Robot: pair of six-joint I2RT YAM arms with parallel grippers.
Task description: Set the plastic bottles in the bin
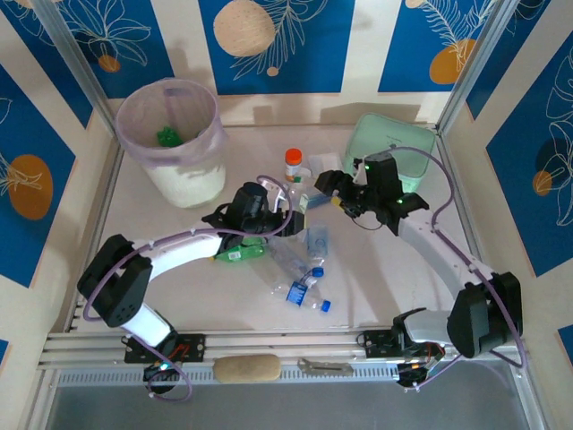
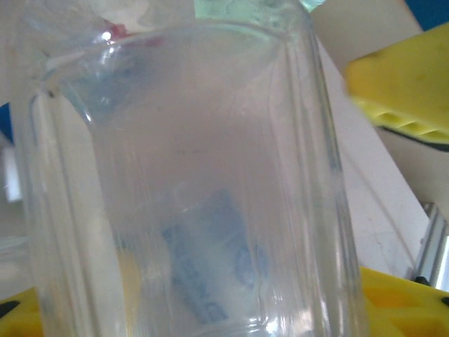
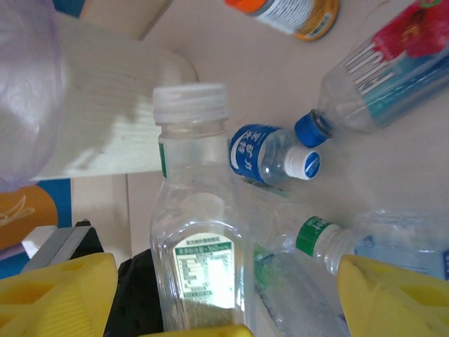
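left gripper (image 1: 269, 218): clamped on clear bottle (image 2: 189, 196) | right gripper (image 1: 333, 195): jaws apart, white-capped bottle (image 3: 193, 232) standing between them | bin (image 1: 190, 184): back left, something green inside

White links (image 1: 183, 251), black joints (image 1: 116, 287), lilac cables (image 1: 269, 179), yellow end effector fingers (image 3: 59, 295).

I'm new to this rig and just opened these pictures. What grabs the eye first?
The tall pink-lined white bin at the far left, with something green inside. Next, the clear bottles jumbled in the middle, and one clear bottle looming right up against the left wrist camera.
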